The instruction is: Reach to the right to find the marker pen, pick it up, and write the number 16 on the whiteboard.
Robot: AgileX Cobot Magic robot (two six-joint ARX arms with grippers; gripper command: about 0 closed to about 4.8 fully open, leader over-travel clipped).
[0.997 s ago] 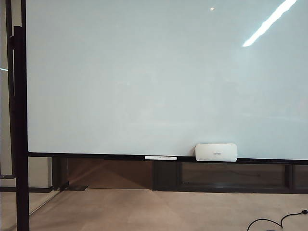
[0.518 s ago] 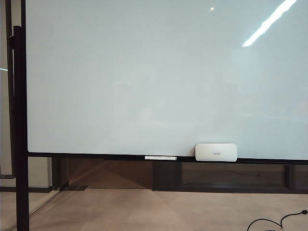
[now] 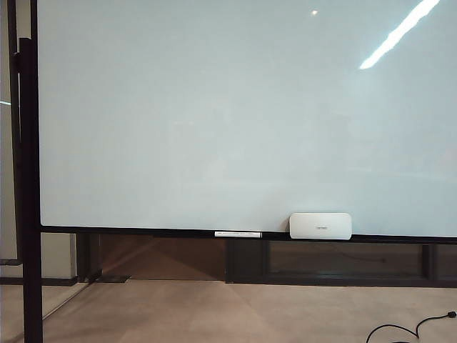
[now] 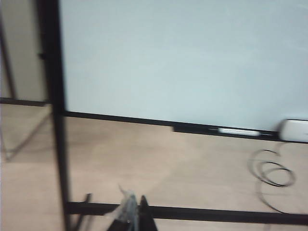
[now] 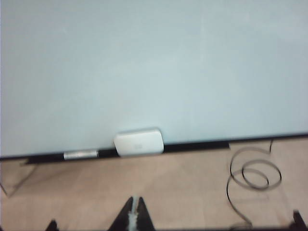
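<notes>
The whiteboard (image 3: 243, 114) is a large glossy white panel with a black lower rail, and it fills the exterior view with nothing written on it. It also shows in the left wrist view (image 4: 192, 57) and the right wrist view (image 5: 154, 67). The marker pen is on the lower rail in every frame. My left gripper (image 4: 136, 202) hangs well back from the board over the floor, jaws together and empty. My right gripper (image 5: 134, 202) is likewise back from the board, shut with nothing in it. Neither gripper appears in the exterior view.
A rounded white eraser block (image 3: 320, 226) sits on the rail, with the white marker pen to its left. A black stand post (image 3: 28, 193) rises at the left. A black cable (image 5: 255, 175) coils on the wooden floor.
</notes>
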